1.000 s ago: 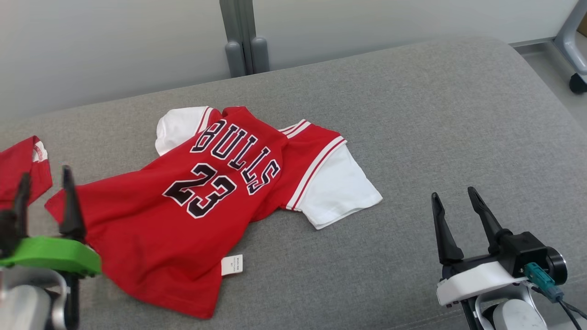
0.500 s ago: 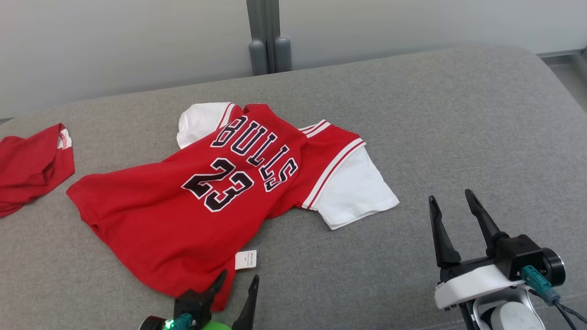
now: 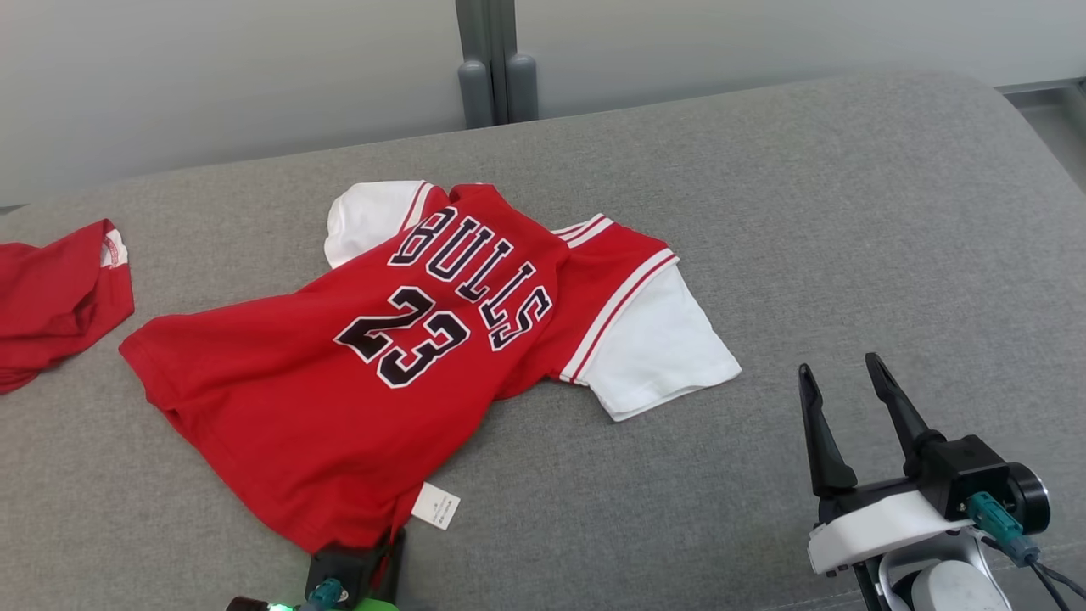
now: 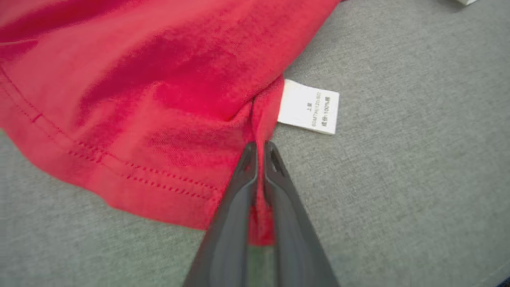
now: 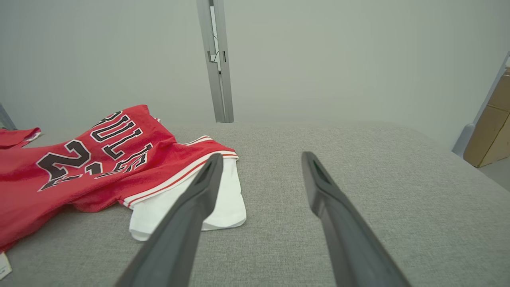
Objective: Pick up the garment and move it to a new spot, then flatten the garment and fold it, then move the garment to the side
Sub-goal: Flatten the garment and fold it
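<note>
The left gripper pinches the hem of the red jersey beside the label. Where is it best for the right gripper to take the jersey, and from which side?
Probably the white sleeve on the right side of the jersey. It lies flat and sticks out toward the open right gripper, with a free edge. Come in low from the right, sliding one finger under that edge.

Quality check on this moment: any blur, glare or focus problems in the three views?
Head view: even, soft light, no glare; jersey lettering crisp. Left wrist view: fabric soft and oversaturated around the left gripper, care label print barely legible. Right wrist view: the right gripper blurs toward the lens.
</note>
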{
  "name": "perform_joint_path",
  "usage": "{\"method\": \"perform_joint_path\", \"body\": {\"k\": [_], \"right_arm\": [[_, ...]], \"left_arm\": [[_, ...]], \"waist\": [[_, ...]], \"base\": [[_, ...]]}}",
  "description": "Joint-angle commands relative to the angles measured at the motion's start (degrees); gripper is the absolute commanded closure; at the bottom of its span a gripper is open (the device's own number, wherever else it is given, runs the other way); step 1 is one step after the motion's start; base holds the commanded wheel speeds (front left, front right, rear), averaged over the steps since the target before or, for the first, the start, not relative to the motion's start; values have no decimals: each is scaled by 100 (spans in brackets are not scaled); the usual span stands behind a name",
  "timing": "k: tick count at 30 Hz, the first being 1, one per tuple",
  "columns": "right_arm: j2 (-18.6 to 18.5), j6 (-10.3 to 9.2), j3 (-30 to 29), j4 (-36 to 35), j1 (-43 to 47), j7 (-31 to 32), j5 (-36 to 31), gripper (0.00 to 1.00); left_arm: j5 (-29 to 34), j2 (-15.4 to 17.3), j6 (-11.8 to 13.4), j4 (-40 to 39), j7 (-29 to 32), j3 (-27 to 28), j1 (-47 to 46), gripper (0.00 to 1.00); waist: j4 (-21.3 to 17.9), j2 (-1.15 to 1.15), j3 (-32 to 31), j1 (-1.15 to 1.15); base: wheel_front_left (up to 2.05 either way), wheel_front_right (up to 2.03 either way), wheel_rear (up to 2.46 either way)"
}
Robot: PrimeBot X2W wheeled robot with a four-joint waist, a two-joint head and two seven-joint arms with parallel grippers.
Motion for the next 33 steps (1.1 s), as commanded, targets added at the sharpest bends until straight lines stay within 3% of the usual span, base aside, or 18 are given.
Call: {"method": "perform_joint_path", "body": {"k": [1,7,12,14,15,16,21,25,29,33], "right_arm": [[-10,-8,10,11,29,-18,25,0],[-10,-8,45,27,56,-18,77,0],[-11,-8,64,47,97,-18,73,0],[-11,-8,62,62,126,-18,76,0],[-10,-8,73,73,135,-18,75,0],[-9,-8,92,85,141,-18,73,0],[-13,-8,131,103,151,-18,48,0],[-12,-8,85,37,175,-18,12,0],[-10,-8,19,-57,208,-18,0,0],[-9,-8,-67,-196,259,-18,-23,0]], "left_arm": [[4,86,-53,97,35,-17,33,100],[-95,446,-290,-386,210,-38,203,100],[-238,1098,-569,-1258,727,-86,612,100],[-329,1327,-562,-1538,926,-15,795,100],[-300,1430,-545,-1681,944,-4,849,90],[-388,1457,-518,-1835,939,57,931,0],[-701,1282,-382,-2617,478,356,1147,0],[-745,881,-213,-3129,-153,594,1245,0],[-417,548,-56,-3349,-303,859,1252,0],[192,117,18,-3611,-303,1585,1310,0]], "waist": [[61,0,-28,0],[228,0,-84,0],[299,0,-120,0],[315,0,-148,0],[315,0,-161,0],[308,0,-179,0],[242,0,-269,0],[183,0,-322,0],[124,0,-390,0],[79,0,-432,0]], "base": [[0,0,0],[0,0,0],[0,0,0],[0,0,0],[0,0,0],[0,0,0],[0,0,0],[0,0,0],[0,0,0],[0,0,0]]}}
